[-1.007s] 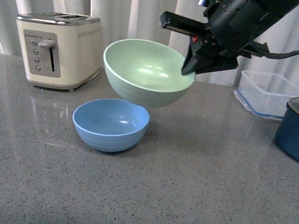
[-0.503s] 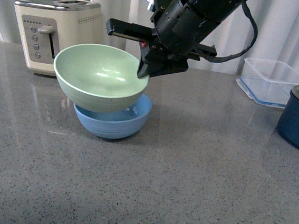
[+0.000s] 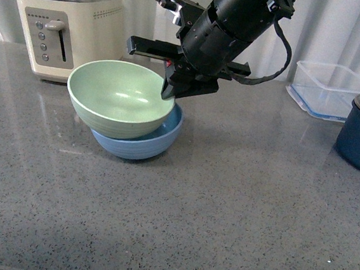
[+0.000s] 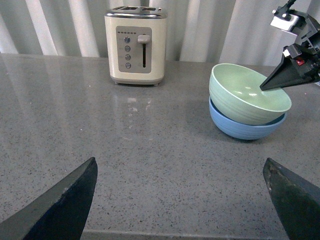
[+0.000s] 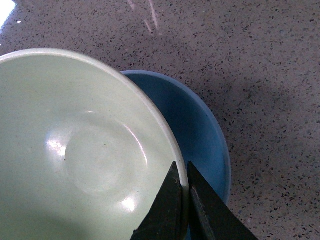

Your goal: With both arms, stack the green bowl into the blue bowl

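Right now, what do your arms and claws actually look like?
The right arm is black, of chunky round segments, with a looping black cable and a red mark near the right gripper, whose thin fingers taper to points. The left gripper has dark wedge fingers.

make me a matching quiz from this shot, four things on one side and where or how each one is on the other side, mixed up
Things
1. pale mint-green round matte bowl
2. light sky-blue round matte bowl
3. cream metal toaster
4. right claw

Place or state
A. standing on the grey speckled counter, under another bowl
B. shut on a bowl's rim
C. at the back left of the counter, apart from the bowls
D. the upper bowl, off-centre over the lower one, held by its rim

Pairs: 1-D, 2-A, 3-C, 4-B
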Motion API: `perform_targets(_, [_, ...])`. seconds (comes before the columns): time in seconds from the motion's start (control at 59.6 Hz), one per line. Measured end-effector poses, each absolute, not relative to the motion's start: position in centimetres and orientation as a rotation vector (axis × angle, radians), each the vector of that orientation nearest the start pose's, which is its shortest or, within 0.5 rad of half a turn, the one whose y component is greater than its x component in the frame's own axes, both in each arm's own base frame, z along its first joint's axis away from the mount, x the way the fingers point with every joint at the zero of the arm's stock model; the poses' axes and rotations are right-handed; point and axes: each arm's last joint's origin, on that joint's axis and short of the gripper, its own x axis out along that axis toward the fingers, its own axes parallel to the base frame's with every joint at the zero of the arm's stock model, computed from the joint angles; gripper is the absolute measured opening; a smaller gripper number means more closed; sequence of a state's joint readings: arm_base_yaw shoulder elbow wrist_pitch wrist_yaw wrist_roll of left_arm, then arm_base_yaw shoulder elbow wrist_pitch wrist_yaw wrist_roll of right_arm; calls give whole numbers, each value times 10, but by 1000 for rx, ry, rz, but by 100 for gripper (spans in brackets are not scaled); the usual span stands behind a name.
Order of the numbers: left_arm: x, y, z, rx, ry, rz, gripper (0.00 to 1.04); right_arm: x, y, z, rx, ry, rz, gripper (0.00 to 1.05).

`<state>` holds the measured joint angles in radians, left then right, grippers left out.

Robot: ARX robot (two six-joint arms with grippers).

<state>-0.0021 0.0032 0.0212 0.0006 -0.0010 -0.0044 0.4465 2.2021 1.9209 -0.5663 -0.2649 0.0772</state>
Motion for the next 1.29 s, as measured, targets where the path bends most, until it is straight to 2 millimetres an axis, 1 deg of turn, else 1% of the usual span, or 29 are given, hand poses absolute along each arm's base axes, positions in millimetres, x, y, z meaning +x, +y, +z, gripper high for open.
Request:
perform_targets(0.017, [97, 0, 171, -4, -19, -1, 98, 440, 219, 235, -8, 886, 635, 1])
perform_targets(0.067, [97, 0, 171, -4, -18, -1, 98, 441, 219, 235, -8, 883, 641, 6])
perform_targets(0.117, [97, 0, 171, -4, -18, -1, 98, 442, 218, 237, 1, 879, 651, 15])
perform_targets(0.134, [97, 0, 171, -4, -19, -1, 98, 443, 217, 238, 5, 876, 653, 20])
perform_targets(0.185, [97, 0, 171, -4, -19, -1, 98, 445, 216, 241, 11, 872, 649, 31])
perform_targets(0.201, [97, 0, 171, -4, -18, -1, 98, 445, 216, 241, 12, 872, 650, 32])
perform_targets(0.218, [97, 0, 171, -4, -19, -1, 98, 446, 215, 241, 14, 871, 650, 36])
perform_targets(0.252, [97, 0, 171, -4, -18, -1, 98, 446, 214, 242, 16, 871, 650, 39])
perform_targets(0.285, [97, 0, 171, -4, -18, -1, 98, 447, 213, 242, 21, 871, 650, 45])
perform_targets(0.302, [97, 0, 171, -4, -18, -1, 98, 447, 212, 242, 23, 871, 649, 49])
perform_targets(0.336, [97, 0, 171, -4, -19, -1, 98, 447, 212, 242, 24, 872, 649, 52])
perform_targets(0.403, [97, 0, 171, -4, -19, -2, 98, 448, 209, 242, 35, 875, 653, 62])
perform_targets(0.453, [97, 0, 171, -4, -18, -1, 98, 447, 205, 242, 38, 878, 648, 71])
perform_targets(0.486, [97, 0, 171, -4, -18, -1, 98, 444, 198, 243, 42, 876, 639, 81])
perform_targets(0.554, [97, 0, 171, -4, -19, -1, 98, 437, 185, 249, 58, 868, 622, 94])
perform_targets(0.587, [97, 0, 171, -4, -19, -2, 98, 433, 179, 255, 64, 855, 614, 97])
perform_targets(0.604, [97, 0, 171, -4, -18, -1, 98, 430, 174, 256, 70, 852, 606, 96])
perform_targets(0.654, [97, 0, 171, -4, -18, -1, 98, 418, 156, 267, 85, 822, 582, 94])
perform_targets(0.671, [97, 0, 171, -4, -18, -1, 98, 411, 146, 273, 91, 807, 566, 95])
perform_targets(0.755, [97, 0, 171, -4, -18, -1, 98, 384, 113, 285, 103, 765, 506, 95])
perform_targets(0.805, [97, 0, 171, -4, -19, -1, 98, 371, 99, 287, 100, 749, 478, 95])
perform_targets(0.872, [97, 0, 171, -4, -19, -1, 98, 348, 79, 287, 102, 741, 438, 95])
perform_targets(0.973, [97, 0, 171, -4, -18, -1, 98, 306, 50, 277, 112, 749, 344, 95])
perform_targets(1.04, [97, 0, 171, -4, -19, 0, 98, 289, 42, 272, 115, 754, 314, 95])
perform_targets(1.141, [97, 0, 171, -4, -19, -2, 98, 284, 40, 273, 103, 724, 297, 94])
perform_targets(1.174, [97, 0, 171, -4, -18, -2, 98, 284, 41, 266, 40, 580, 211, 88])
perform_targets(1.241, [97, 0, 171, -4, -18, -2, 98, 279, 37, 253, -3, 373, 80, 78])
perform_targets(1.292, [97, 0, 171, -4, -19, 1, 98, 265, 32, 242, -5, 204, 21, 67])
